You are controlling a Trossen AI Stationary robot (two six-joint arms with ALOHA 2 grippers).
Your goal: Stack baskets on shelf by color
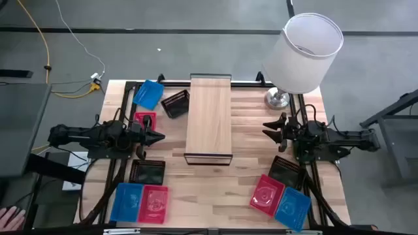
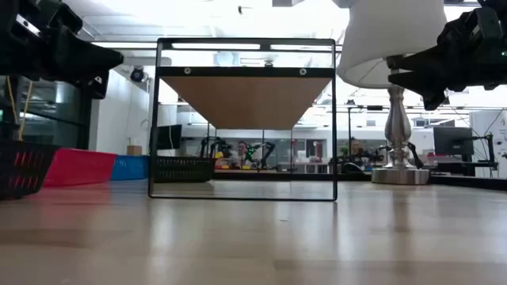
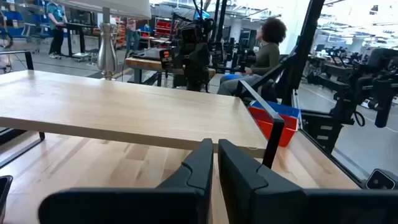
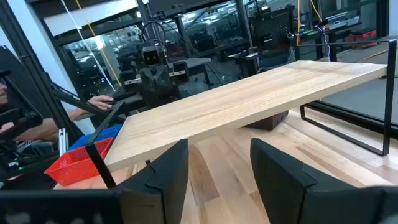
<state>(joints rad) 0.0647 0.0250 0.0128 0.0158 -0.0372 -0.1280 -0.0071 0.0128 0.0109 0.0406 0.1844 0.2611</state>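
The shelf (image 1: 209, 117), a light-wood plank on a thin black frame, stands mid-table with nothing on it. Left of it lie a blue basket (image 1: 149, 94), a black basket (image 1: 175, 104) and a red basket (image 1: 145, 121). Near the front left are a black (image 1: 147, 173), a blue (image 1: 127, 202) and a red basket (image 1: 153, 203). At the front right are a black (image 1: 285, 171), a red (image 1: 266, 194) and a blue basket (image 1: 292, 207). My left gripper (image 1: 160, 137) is shut and empty, left of the shelf. My right gripper (image 1: 268, 127) is open and empty, right of the shelf.
A table lamp with a white shade (image 1: 304, 55) and metal base (image 1: 277, 99) stands at the far right, close behind my right arm. People sit beyond the table in the wrist views. A hand (image 1: 10, 215) shows off the table's left front corner.
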